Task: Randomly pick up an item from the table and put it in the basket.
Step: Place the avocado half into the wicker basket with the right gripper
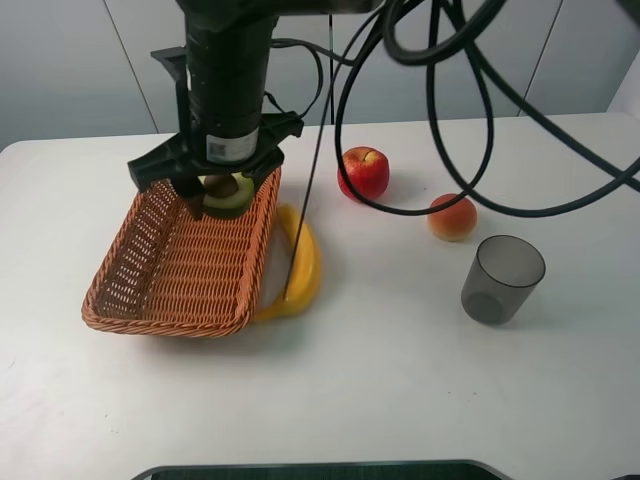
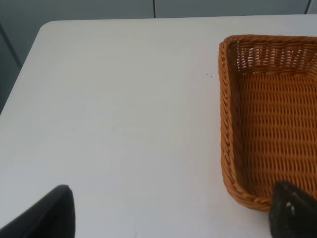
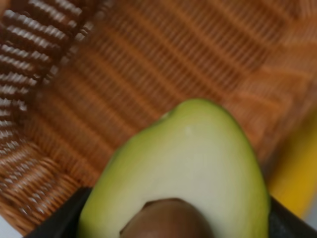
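Note:
My right gripper (image 1: 224,196) reaches across from above and is shut on the halved avocado (image 1: 228,192). It holds the avocado over the far right end of the orange-brown wicker basket (image 1: 170,275), above the basket floor. In the right wrist view the avocado's pale cut face and brown pit (image 3: 188,163) fill the lower middle of the frame, with basket weave (image 3: 148,69) behind. My left gripper (image 2: 173,220) is open and empty over the white table (image 2: 124,99), beside the basket's end (image 2: 267,124). The left gripper does not show in the exterior view.
A yellow banana (image 1: 300,265) lies against the basket's right side. A red apple (image 1: 364,172), an orange-pink peach (image 1: 453,217) and a grey translucent cup (image 1: 502,278) stand to the right. Black cables (image 1: 440,110) hang over the apple and peach.

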`<state>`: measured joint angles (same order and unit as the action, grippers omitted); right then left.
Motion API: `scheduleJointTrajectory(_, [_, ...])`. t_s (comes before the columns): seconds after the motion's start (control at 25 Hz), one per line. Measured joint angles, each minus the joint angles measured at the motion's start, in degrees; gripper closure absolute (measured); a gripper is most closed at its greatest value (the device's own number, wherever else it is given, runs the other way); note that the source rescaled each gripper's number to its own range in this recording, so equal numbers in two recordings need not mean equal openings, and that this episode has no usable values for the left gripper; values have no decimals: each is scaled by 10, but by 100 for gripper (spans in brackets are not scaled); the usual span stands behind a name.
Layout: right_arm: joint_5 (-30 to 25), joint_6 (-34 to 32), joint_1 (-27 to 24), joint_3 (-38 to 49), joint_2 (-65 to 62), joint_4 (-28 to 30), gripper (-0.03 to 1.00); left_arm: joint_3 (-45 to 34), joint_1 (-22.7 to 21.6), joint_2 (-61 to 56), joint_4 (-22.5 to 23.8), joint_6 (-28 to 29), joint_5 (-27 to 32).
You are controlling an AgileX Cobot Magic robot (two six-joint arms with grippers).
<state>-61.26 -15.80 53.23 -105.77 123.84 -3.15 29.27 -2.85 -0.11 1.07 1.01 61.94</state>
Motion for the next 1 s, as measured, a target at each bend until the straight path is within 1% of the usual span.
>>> scheduleJointTrajectory(0.08, [2,0,14,-22,18,5,92,0,0,0,0,0,0])
scheduleJointTrajectory(0.16, [16,-1,24,-30,32,13,92,0,0,0,0,0,0])
scheduleJointTrajectory(0.36, [63,-1,40,-36,50,32,92,0,0,0,0,0,0])
scheduleJointTrajectory(0.48, [76,2,45,-36,57,36,92,0,0,0,0,0,0])
scheduleJointTrajectory(0.72, [91,40,54,-36,74,36,92,0,0,0,0,0,0])
scheduleJointTrajectory(0.8, [92,60,55,-36,76,32,90,0,0,0,0,0,0])
scheduleJointTrajectory(0.84, [93,70,56,-36,77,27,80,0,0,0,0,0,0])
scheduleJointTrajectory(0.92, [94,82,58,-36,78,24,45,0,0,0,0,0,0])
scheduleJointTrajectory(1.0, [94,89,61,-36,78,23,12,0,0,0,0,0,0])
